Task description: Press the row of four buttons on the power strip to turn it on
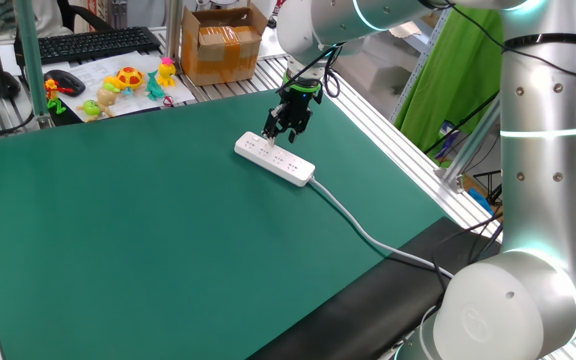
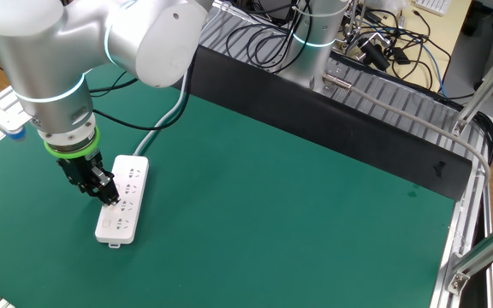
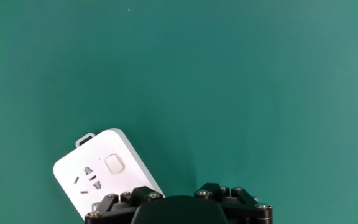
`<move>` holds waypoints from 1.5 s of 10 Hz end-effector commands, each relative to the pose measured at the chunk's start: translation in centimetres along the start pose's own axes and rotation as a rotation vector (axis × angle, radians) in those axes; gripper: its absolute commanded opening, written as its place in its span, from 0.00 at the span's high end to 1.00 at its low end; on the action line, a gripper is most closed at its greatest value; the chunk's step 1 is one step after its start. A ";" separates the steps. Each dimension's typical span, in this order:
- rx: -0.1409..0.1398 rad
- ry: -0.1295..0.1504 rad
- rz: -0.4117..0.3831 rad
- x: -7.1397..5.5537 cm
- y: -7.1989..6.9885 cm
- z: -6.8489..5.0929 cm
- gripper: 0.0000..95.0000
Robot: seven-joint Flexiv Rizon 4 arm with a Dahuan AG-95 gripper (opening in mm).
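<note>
The table (image 1: pixel 168 230) is seen from high at one side in one fixed view, with the arm's base near the lens. It is seen from the opposite side in the other fixed view. The strip (image 1: pixel 274 160) is shared by both. In the hand view, the strip's end is seen straight down, very near.

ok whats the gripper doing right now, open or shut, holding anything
Gripper: down over the power strip, holding nothing; the views show a gap between the fingertips, so it is open.
</note>
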State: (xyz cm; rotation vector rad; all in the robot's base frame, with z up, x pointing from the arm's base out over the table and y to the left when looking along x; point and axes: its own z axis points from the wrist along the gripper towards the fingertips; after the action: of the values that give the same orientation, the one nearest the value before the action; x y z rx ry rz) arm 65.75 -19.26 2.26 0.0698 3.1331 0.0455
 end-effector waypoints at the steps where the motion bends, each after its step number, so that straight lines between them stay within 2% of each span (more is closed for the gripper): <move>1: 0.004 0.001 0.049 0.6 2.9 -0.4 0.20; 7: 0.014 -0.004 0.044 0.3 2.3 0.0 0.20; 10: 0.015 -0.001 0.041 0.3 2.1 -0.6 0.20; 13: 0.022 -0.001 0.035 -0.7 1.8 -1.2 0.20; 14: 0.027 -0.001 0.028 -0.8 1.7 -1.4 0.20; 15: 0.050 -0.001 0.009 -0.8 1.5 -1.4 0.20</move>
State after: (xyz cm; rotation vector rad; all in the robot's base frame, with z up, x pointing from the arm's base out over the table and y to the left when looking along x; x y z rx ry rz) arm 67.00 -17.89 3.55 0.0912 3.1407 -0.0147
